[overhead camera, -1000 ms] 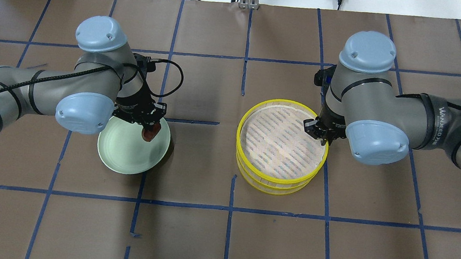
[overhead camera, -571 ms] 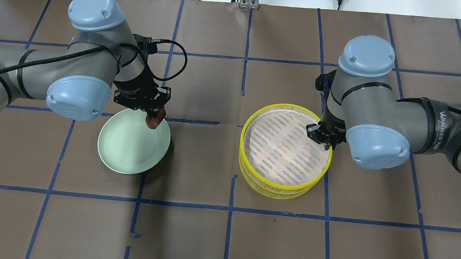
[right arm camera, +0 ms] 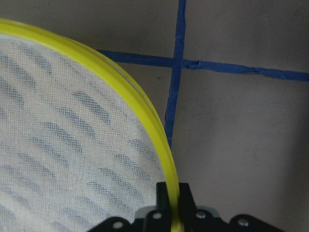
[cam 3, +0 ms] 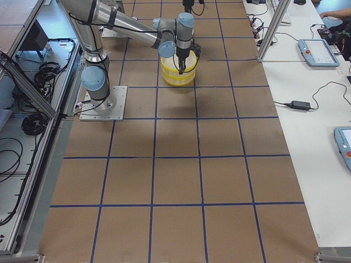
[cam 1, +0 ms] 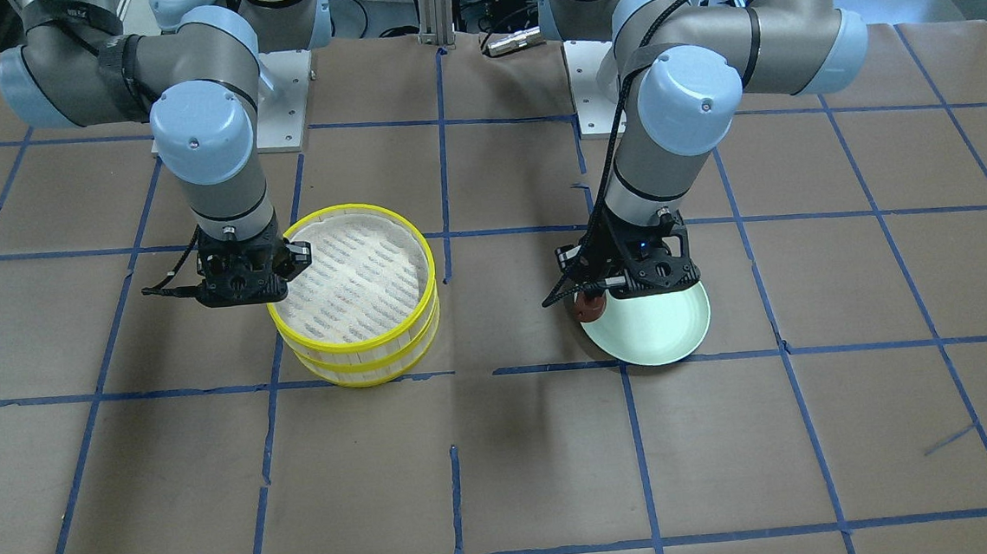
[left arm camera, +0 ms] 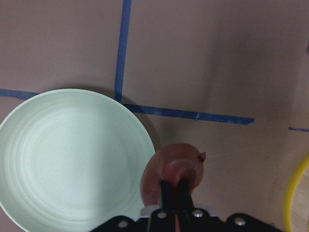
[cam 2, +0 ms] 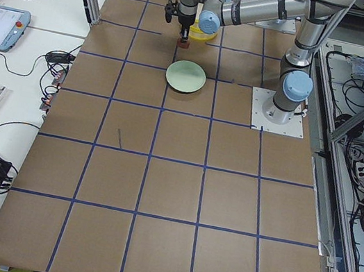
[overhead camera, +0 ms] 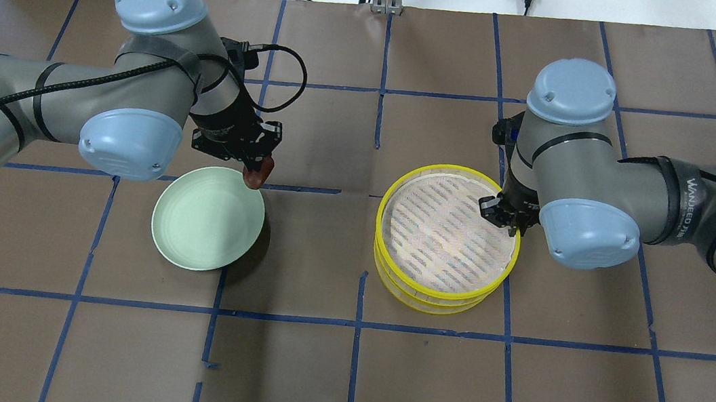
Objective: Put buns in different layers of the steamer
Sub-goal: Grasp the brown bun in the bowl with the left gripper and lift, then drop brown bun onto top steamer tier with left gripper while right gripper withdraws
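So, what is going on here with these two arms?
The left hand holds the dark bun raised above the edge of the plate. The right hand is clamped on the yellow rim of the top tray, which is stacked over the lower tray. No bun shows in the top tray, and the white bun is in no view.
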